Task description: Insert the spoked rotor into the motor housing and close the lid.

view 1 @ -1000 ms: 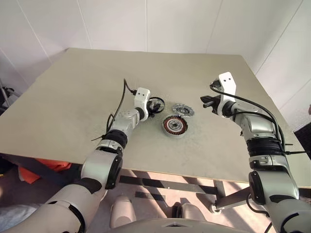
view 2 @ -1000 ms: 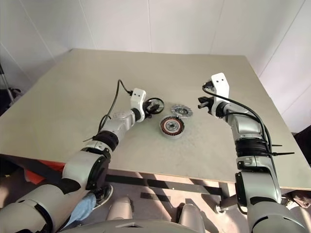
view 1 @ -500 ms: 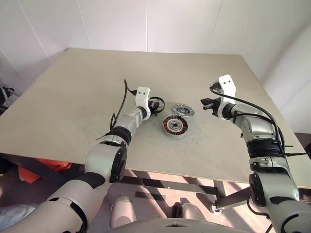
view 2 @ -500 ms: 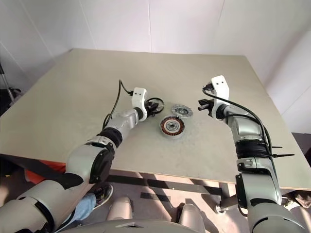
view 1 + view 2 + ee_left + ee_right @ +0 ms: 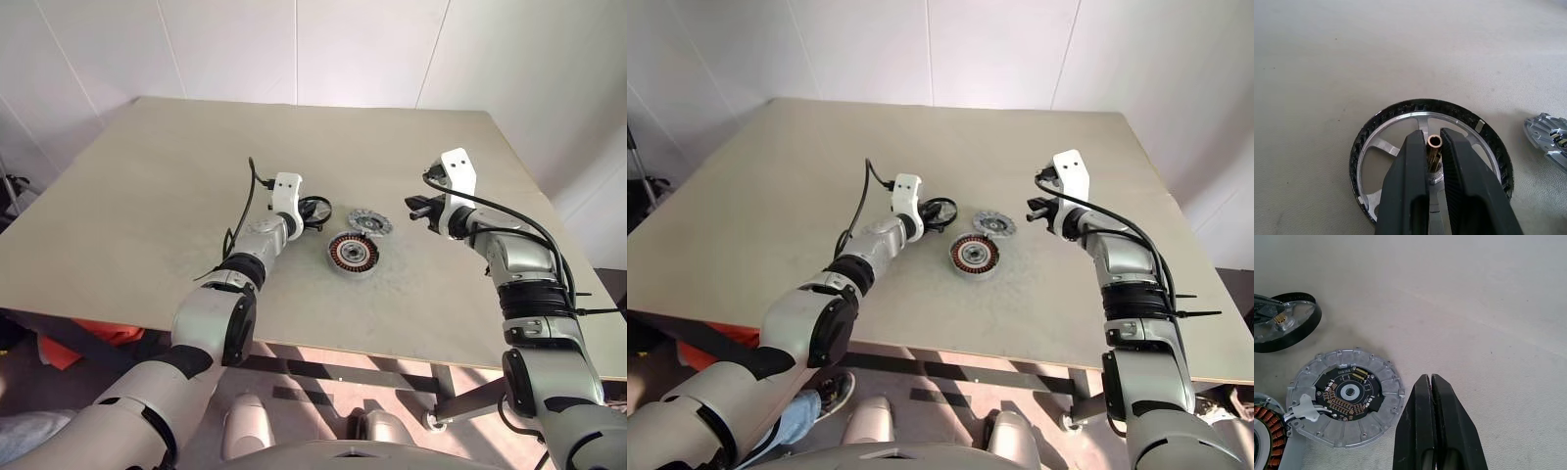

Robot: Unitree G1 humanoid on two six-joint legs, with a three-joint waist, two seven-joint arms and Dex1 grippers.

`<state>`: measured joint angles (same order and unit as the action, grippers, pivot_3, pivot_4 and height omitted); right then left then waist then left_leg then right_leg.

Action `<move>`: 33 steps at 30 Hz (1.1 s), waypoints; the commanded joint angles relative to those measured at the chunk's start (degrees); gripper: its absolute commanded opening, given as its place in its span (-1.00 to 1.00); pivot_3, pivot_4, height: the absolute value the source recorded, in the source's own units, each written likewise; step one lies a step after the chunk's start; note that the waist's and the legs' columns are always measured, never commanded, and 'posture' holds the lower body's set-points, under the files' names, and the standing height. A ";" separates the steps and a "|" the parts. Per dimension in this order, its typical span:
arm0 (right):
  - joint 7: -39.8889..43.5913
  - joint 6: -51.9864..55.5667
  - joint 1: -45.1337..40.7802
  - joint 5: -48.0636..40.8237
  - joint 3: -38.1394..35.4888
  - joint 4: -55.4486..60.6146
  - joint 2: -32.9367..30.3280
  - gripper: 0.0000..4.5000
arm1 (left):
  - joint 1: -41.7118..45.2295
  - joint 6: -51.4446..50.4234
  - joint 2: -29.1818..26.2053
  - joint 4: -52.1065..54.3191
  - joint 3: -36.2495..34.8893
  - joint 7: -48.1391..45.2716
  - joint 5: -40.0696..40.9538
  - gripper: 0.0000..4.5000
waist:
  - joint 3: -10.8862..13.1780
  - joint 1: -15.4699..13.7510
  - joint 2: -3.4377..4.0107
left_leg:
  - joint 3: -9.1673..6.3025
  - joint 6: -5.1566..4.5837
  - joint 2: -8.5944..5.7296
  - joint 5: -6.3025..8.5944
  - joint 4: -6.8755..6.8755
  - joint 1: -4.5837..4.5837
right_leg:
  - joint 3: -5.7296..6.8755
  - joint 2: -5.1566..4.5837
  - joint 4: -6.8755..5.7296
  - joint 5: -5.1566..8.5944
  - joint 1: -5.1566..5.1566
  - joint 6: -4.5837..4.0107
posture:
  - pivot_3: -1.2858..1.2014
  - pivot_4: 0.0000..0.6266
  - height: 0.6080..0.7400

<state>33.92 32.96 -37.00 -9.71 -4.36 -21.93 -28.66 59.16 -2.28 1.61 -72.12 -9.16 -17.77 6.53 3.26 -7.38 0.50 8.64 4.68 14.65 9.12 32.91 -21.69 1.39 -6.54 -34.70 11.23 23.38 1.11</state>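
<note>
Bright, even daylight covers the pale worktop (image 5: 147,196) in both head views, and sunlit patches with hard-edged dark shadows lie on the floor (image 5: 323,372) beneath its near edge. The head views bend noticeably toward their edges, so the worktop's sides splay outward. In the left wrist view the spoked rotor (image 5: 1396,147) catches small glints on its silver spokes and the near parts of the black fingers (image 5: 1405,196) are soft, while in the right wrist view the lid (image 5: 1344,396) is sharp and casts only a faint shadow.
</note>
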 commanded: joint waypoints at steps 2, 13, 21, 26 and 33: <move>-0.17 -0.41 -0.47 -0.67 -1.10 2.11 -0.65 -1.00 | 3.13 -1.09 -0.23 1.51 -5.36 -1.71 5.47 -0.95 | 0.00 0.05 0.00 | 0.00 0.00 0.00 0.00 0.00 0.00 | 0.00 0.00 0.00 0.00 0.00 0.00 | 0.03 -1.00 1.00; -0.93 2.06 1.62 -4.89 -6.61 2.67 -0.75 -1.00 | 4.83 -31.75 -6.06 7.48 -30.15 -14.61 36.43 -0.95 | 0.02 -0.02 0.01 | 0.04 -0.04 -0.01 0.03 -0.09 0.05 | 0.00 0.00 0.01 0.01 0.02 -0.02 | 0.03 -1.00 1.00; 0.04 6.59 5.42 -15.05 -11.97 12.90 4.60 -1.00 | -2.42 -48.90 -5.28 9.02 -39.71 -14.36 49.94 -0.95 | 0.03 -0.19 0.02 | 0.07 -0.09 0.00 0.05 -0.14 0.04 | 0.02 0.00 0.04 0.02 0.03 -0.03 | 0.03 -1.00 1.00; 2.28 5.28 7.86 -19.66 -11.34 20.78 7.30 -1.00 | -5.29 -53.85 0.03 10.72 -40.53 -14.57 53.63 -0.95 | 0.04 -1.24 0.02 | 0.06 -0.09 0.00 0.05 -0.14 0.00 | 0.03 -0.02 0.09 0.02 0.02 -0.03 | 0.03 -1.00 1.00; 4.94 2.91 10.20 -23.35 -9.18 26.67 9.70 -1.00 | -5.82 -56.85 5.75 12.68 -42.62 -15.07 59.83 -0.95 | 0.04 -1.23 0.01 | 0.05 -0.06 -0.04 0.04 -0.22 0.04 | 0.03 -0.06 0.12 0.02 0.00 0.00 | 0.03 -1.00 1.00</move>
<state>38.48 37.85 -26.47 -31.66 -13.48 2.34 -19.38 52.99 -57.50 6.83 -61.81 -51.07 -32.04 63.58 3.30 -8.61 0.52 8.69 4.63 14.60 9.15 32.66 -21.63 1.42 -6.60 -34.58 11.26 23.38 1.11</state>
